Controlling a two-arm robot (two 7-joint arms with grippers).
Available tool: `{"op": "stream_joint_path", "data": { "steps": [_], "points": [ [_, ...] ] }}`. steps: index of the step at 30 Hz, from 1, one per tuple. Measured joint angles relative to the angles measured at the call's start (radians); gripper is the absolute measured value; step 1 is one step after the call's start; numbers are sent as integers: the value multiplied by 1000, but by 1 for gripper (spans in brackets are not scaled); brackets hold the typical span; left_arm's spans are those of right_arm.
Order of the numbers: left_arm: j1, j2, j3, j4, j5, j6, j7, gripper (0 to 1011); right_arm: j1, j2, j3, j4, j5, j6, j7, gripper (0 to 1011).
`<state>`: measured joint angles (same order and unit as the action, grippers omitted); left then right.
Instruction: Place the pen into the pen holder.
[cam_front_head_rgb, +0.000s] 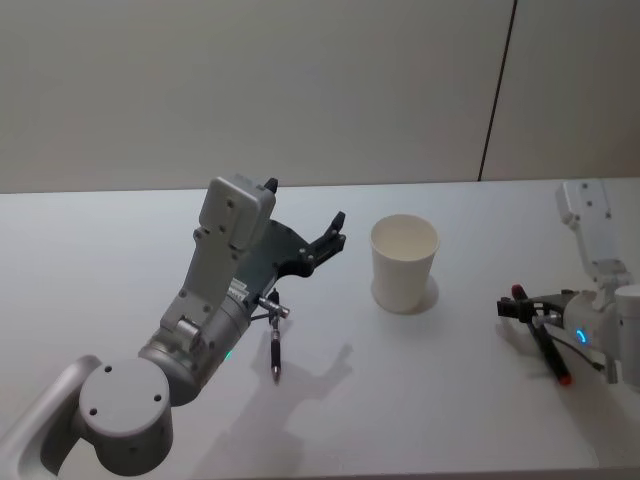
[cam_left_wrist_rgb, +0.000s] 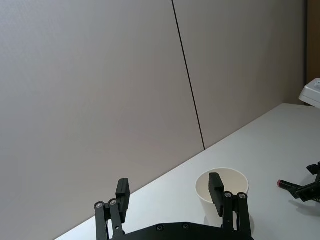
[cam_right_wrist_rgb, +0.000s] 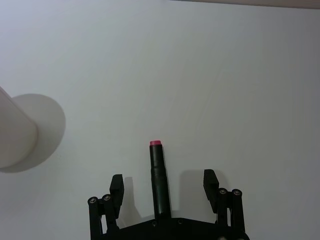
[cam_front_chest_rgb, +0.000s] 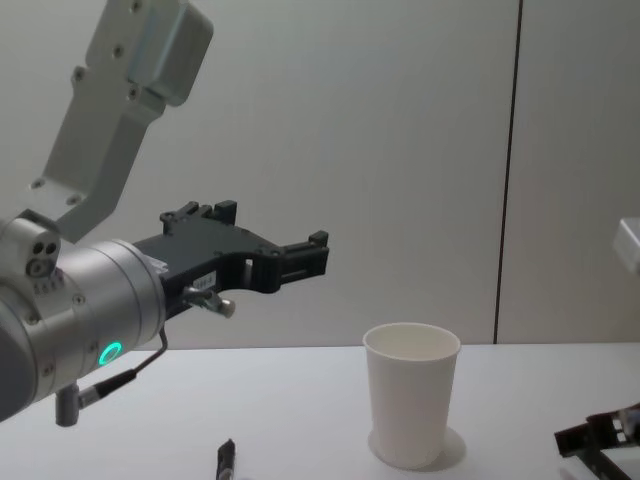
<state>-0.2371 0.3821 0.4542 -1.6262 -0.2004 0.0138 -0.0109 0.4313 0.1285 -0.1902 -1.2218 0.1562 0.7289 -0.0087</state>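
Note:
A black pen with a pink end lies on the white table, between the spread fingers of my right gripper, which hangs open low over it at the right. The pen holder, a white paper cup, stands upright mid-table, left of that gripper. My left gripper is raised in the air, open and empty, pointing toward the cup. A second black pen lies on the table beneath the left arm. In the chest view the cup stands below the left gripper.
A plain wall with a dark vertical seam runs behind the table's far edge. My left arm's grey base fills the near left corner. Bare tabletop surrounds the cup.

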Motion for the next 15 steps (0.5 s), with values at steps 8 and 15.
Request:
{"op": "stream_joint_path", "data": {
  "steps": [8, 15],
  "points": [
    [0, 0, 0, 0, 0, 0, 0, 1004, 15, -7, -1, 36, -7, -23, 9, 980],
    [0, 0, 0, 0, 0, 0, 0, 1004, 22, -11, 0, 57, -12, -38, 13, 817]
  ]
}}
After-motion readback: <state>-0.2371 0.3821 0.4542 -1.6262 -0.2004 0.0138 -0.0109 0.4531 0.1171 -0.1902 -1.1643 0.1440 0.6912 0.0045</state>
